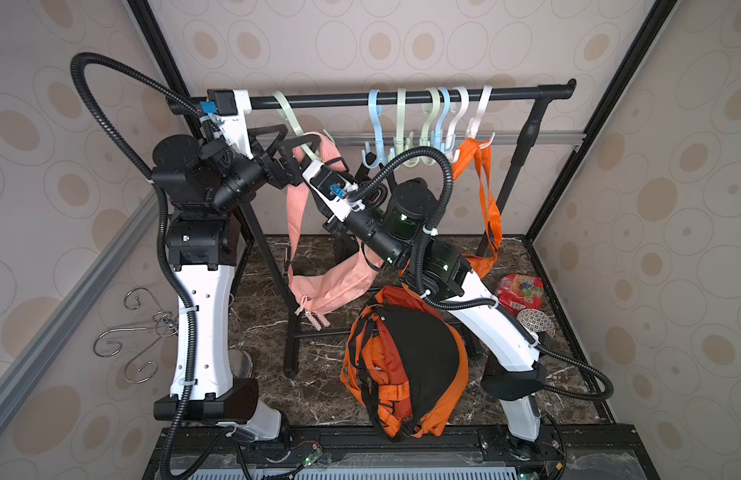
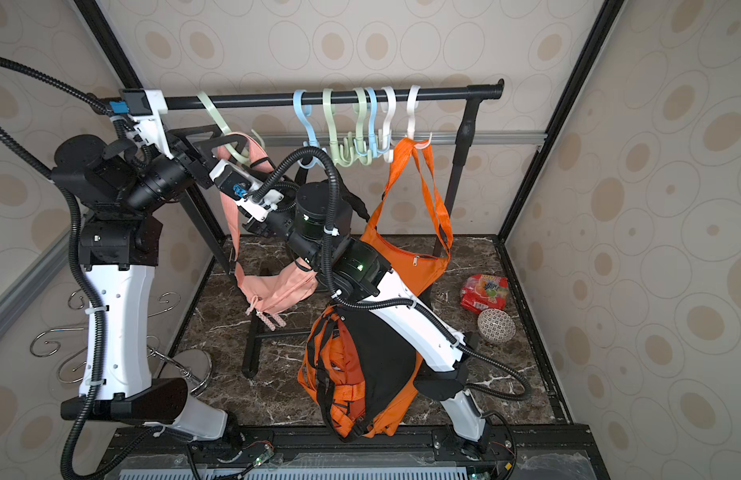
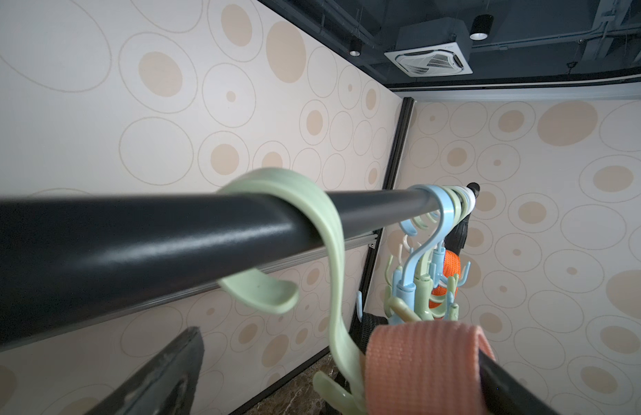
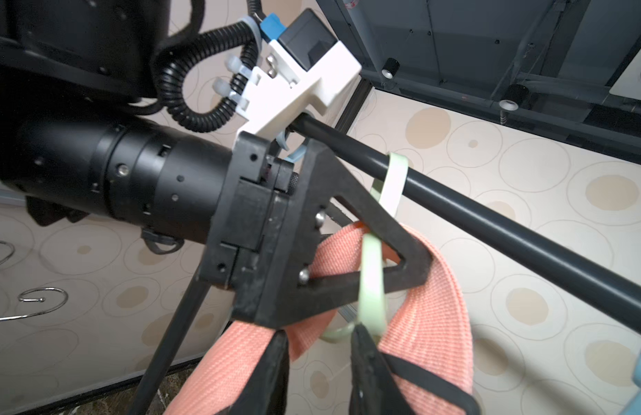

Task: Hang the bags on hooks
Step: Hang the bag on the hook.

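The pink bag [image 1: 331, 286] [image 2: 277, 286] hangs below the black rail [image 1: 360, 99] by its pink strap [image 3: 423, 366] [image 4: 437, 298]. The strap's top loop lies over one finger [image 4: 401, 266] of my left gripper [image 1: 294, 143] [image 3: 333, 388], which is wide open. It also lies beside the lower prongs of the pale green hook [image 1: 291, 120] [image 3: 333, 251] [image 4: 372, 280]. I cannot tell whether the strap sits in a prong. My right gripper [image 4: 319, 337] is just below the loop, jaws apart with wall and bits of the strap and green hook showing between them. One of its fingertips touches the green hook.
Several blue, green and white hooks [image 1: 422, 124] hang further along the rail. An orange bag [image 2: 418, 257] hangs from a white one. An orange-and-black backpack [image 1: 406, 365] lies on the marble floor, with a snack packet [image 1: 520, 291] and a bowl [image 1: 537, 322] at right. Wire hooks [image 1: 127, 345] are on a metal stand at left.
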Action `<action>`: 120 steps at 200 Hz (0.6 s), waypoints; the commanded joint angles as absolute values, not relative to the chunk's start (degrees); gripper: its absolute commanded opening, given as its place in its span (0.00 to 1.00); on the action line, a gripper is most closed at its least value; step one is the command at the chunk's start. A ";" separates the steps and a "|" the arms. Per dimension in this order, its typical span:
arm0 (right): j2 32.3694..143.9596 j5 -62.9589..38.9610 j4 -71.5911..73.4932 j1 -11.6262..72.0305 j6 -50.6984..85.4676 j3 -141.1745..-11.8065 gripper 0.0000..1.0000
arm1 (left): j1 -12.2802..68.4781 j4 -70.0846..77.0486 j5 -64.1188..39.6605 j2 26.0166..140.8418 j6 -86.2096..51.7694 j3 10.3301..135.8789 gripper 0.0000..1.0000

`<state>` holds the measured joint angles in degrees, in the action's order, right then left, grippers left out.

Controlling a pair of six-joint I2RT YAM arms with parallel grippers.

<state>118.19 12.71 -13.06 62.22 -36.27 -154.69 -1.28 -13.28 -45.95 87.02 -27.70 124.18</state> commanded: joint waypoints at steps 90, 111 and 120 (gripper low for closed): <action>118.24 15.82 -5.85 62.54 -39.84 -154.77 0.32 | -2.29 -15.90 -44.76 86.66 -25.58 124.45 1.00; 117.61 15.27 -3.52 62.40 -39.73 -153.35 0.32 | -2.29 -16.08 -44.95 86.65 -25.48 124.53 1.00; 118.37 15.21 -4.22 62.23 -39.81 -155.02 0.32 | -2.21 -16.12 -45.15 86.59 -25.53 124.56 1.00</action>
